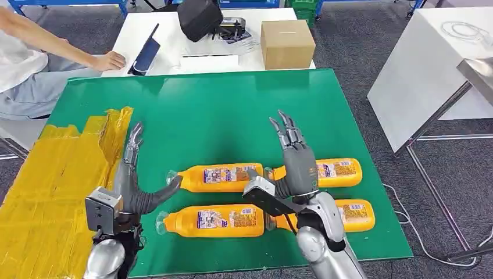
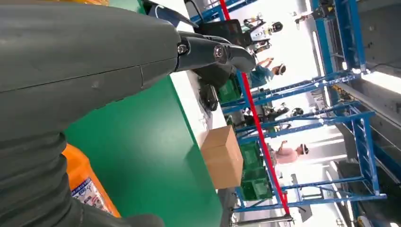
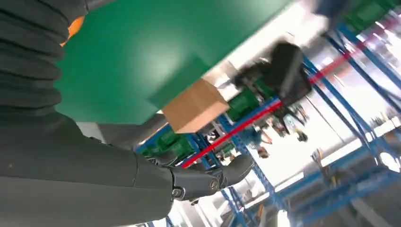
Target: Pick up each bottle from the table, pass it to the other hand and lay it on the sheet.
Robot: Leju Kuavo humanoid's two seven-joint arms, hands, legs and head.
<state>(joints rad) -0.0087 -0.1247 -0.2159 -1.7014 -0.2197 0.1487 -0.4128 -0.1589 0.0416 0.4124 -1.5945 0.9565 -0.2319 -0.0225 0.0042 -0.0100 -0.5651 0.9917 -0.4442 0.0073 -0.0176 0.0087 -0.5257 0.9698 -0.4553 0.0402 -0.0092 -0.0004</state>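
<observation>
Several orange bottles lie on their sides on the green mat point(image 1: 221, 110) near its front edge: a far left one point(image 1: 218, 176), a near left one point(image 1: 212, 220), a far right one point(image 1: 337, 171) and a near right one point(image 1: 354, 214). My right hand point(image 1: 295, 157) hovers over the gap between the left and right bottles, fingers stretched forward, holding nothing. At the mat's left side my left hand point(image 1: 132, 174) is spread open, its thumb pointing at the far left bottle's cap. The yellow sheet point(image 1: 52, 192) lies left of it. An orange bottle point(image 2: 87, 187) edges into the left wrist view.
Behind the mat a white table point(image 1: 174, 35) carries a cardboard box point(image 1: 287, 43), a dark bag point(image 1: 199, 17) and a tablet point(image 1: 145, 55). A person's hand point(image 1: 107, 60) rests at its left corner. A white bench point(image 1: 430, 64) stands at the right.
</observation>
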